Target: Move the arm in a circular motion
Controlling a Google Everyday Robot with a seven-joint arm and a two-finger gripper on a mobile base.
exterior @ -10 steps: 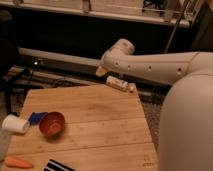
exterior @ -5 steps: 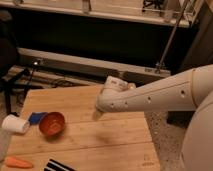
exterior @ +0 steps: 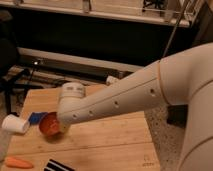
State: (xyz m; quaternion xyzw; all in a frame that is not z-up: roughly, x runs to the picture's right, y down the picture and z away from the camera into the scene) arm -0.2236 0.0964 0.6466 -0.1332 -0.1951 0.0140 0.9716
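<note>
The arm [exterior: 135, 97] is a thick off-white tube with a row of small dark holes, reaching from the right edge across the wooden table [exterior: 115, 145] to the left. Its rounded capped joint [exterior: 71, 95] hangs over the table's left half, above an orange bowl [exterior: 50, 124]. The gripper is hidden behind the joint, well above the table near the bowl; only a small pale piece shows below the elbow.
A white cup [exterior: 15, 124] lies on its side at the table's left edge, with a blue object [exterior: 35, 118] beside it. A carrot [exterior: 18, 162] and a black-and-white striped item [exterior: 60, 165] sit at the front left. A dark counter runs behind.
The arm has swept leftward and toward the camera, from over the middle of the table to over the orange bowl, and fills more of the view.
</note>
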